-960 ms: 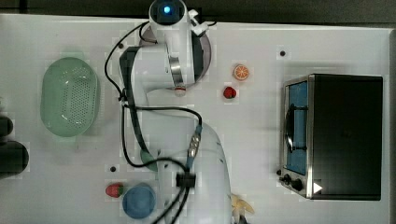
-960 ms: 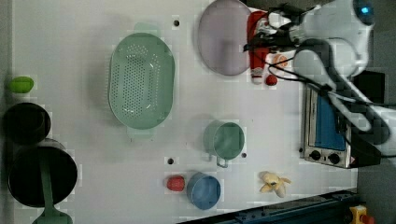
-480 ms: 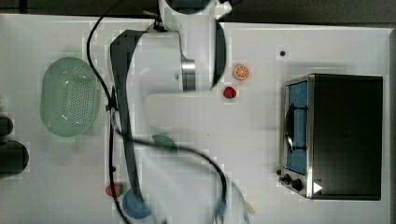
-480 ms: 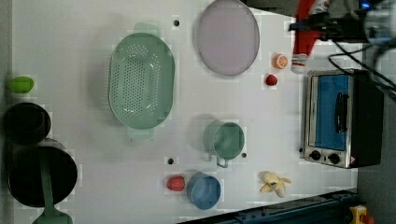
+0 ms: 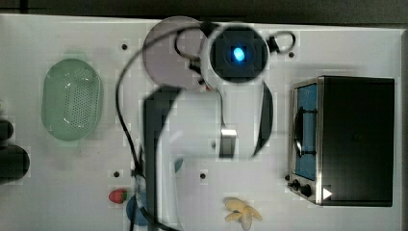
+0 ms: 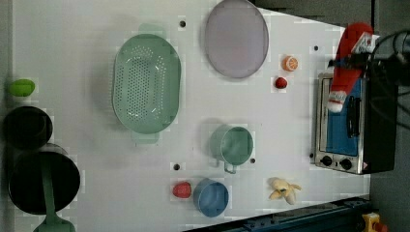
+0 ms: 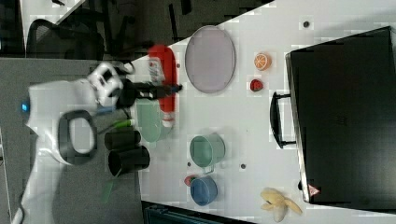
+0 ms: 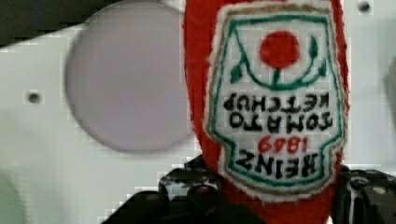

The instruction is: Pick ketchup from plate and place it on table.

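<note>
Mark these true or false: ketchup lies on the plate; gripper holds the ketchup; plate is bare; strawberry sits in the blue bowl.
1. The ketchup bottle lies on the plate. False: it is lifted off it.
2. The gripper is shut on the ketchup bottle. True.
3. The plate is bare. True.
4. The strawberry sits in the blue bowl. False: it lies on the table beside the bowl.

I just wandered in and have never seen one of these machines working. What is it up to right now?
The robot arm's gripper holds a red ketchup bottle up in the air. The round lilac plate is bare, so the bottle is off it but not yet set down on the white table. A green basket, a mug, toy fruit and a small oven sit around untouched.
</note>
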Robot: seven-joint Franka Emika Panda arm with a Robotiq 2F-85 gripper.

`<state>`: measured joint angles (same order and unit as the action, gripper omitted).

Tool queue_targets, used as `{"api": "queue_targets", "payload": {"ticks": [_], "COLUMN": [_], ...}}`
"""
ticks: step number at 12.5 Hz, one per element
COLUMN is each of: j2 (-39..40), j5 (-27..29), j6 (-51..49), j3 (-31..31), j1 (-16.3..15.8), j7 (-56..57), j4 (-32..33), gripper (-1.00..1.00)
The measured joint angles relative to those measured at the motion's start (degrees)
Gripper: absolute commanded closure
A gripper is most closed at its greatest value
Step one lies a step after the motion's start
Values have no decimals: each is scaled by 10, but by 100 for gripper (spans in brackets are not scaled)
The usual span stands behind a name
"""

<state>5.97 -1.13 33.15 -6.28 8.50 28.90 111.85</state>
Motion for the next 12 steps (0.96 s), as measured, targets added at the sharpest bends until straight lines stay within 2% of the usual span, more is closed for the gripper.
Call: {"api": "queue_targets", "payload": {"ticks": [4, 8, 9, 12], "j2": [-25, 39, 54, 100], "j5": [-2, 1, 1, 1], "j6": [66, 153, 156, 183], "j3": [7, 8, 8, 9], "j1": [11, 10, 10, 11], "j7": [0, 0, 0, 0], "j4": [167, 238, 247, 264], "gripper": [-19, -19, -27, -93]}}
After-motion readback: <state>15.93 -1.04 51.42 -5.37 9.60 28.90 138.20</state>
